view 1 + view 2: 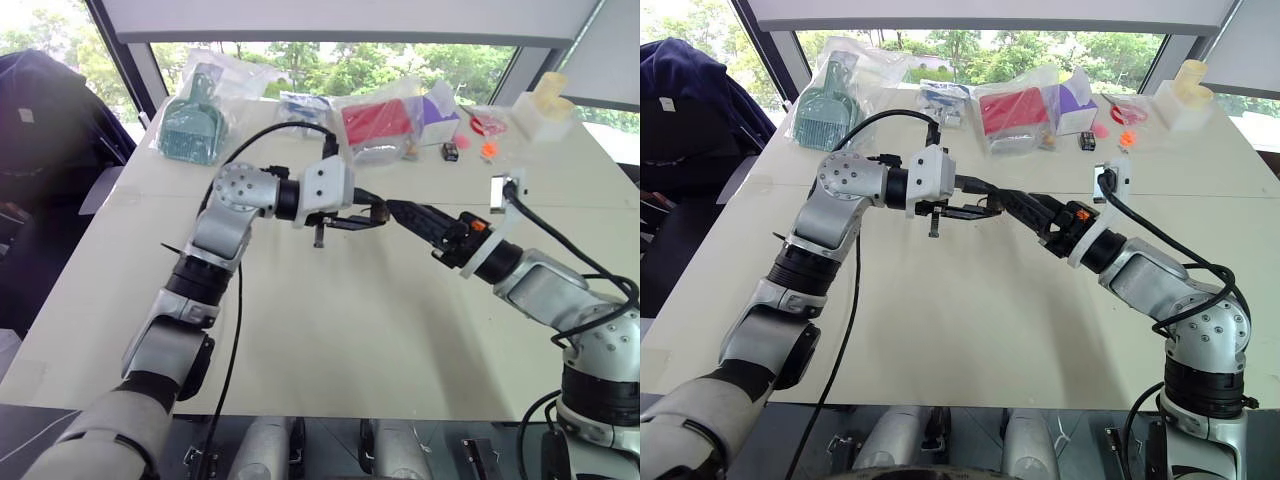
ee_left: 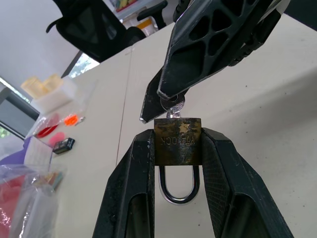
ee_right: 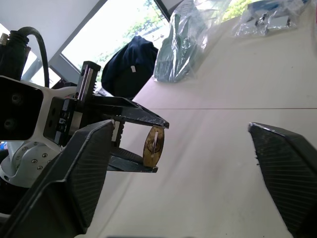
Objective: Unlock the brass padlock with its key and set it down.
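The left gripper [image 2: 178, 163] held the padlock [image 2: 177, 141] tight, up above the table [image 1: 340, 330]. The right gripper [image 3: 183, 163] stood wide around the key [image 2: 173, 105]. It should pinch the key squarely before turning.

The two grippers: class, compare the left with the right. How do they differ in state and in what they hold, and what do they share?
The left gripper is shut on the brass padlock; the right gripper stands open and grips nothing. The left gripper's fingers clamp the padlock's body; the right gripper's fingers flank the key in it. Both have two black fingers and hang above the table.
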Robot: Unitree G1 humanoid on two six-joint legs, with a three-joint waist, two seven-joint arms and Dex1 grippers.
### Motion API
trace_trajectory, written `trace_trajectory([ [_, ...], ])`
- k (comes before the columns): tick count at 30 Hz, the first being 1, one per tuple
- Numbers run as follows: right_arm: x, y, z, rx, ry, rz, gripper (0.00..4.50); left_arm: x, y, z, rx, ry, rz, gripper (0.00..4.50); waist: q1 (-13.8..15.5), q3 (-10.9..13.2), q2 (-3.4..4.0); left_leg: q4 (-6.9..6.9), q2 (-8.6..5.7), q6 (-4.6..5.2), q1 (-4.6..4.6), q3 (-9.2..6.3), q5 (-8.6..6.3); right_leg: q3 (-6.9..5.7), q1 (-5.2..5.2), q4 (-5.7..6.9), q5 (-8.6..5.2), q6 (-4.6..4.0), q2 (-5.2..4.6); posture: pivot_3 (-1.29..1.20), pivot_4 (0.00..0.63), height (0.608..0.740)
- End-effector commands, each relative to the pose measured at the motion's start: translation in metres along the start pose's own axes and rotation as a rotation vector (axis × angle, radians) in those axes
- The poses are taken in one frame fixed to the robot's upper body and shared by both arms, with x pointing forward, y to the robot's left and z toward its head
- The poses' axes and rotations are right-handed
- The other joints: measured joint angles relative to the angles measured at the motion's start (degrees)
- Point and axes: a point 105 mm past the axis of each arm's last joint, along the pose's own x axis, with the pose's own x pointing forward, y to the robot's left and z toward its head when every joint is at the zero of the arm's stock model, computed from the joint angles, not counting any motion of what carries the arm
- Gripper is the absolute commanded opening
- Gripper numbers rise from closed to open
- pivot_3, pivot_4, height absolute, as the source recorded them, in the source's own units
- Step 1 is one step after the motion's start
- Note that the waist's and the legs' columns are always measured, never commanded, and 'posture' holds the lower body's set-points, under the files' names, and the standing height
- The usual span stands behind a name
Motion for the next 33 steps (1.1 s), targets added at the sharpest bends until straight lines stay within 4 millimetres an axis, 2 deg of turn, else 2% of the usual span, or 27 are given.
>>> trace_trajectory([
  [1,-0.003,0.012,0.008,-0.004,-0.045,0.039,2.60,0.002,0.004,0.013,0.060,-0.036,0.017,0.71,0.0,0.0,0.00,0.00,0.00,0.00,0.00,0.00,0.00,0.00,0.00,0.00,0.00,0.00,0.00,0.00,0.150,0.735],
  [6,-0.002,0.015,0.002,0.007,-0.019,0.044,0.08,0.004,0.004,0.018,0.075,-0.054,0.024,0.71,-0.2,0.0,0.00,0.00,0.00,0.00,0.00,0.00,0.00,0.00,0.01,0.00,0.00,0.00,0.00,0.00,0.150,0.735],
  [18,0.002,0.016,0.000,0.077,-0.050,0.034,0.08,0.005,0.008,0.028,0.257,-0.061,0.091,0.71,-0.7,0.0,0.00,0.00,0.01,0.00,0.01,0.00,0.00,0.00,0.01,0.00,0.00,0.01,0.00,0.00,0.150,0.735],
  [33,0.013,0.005,0.004,0.296,-0.158,-0.025,0.08,0.002,0.016,0.041,0.745,-0.074,0.301,0.71,-0.7,0.0,0.00,-0.01,0.01,-0.01,0.02,0.00,0.00,0.00,0.00,0.01,0.01,0.02,-0.01,0.00,0.150,0.735],
])
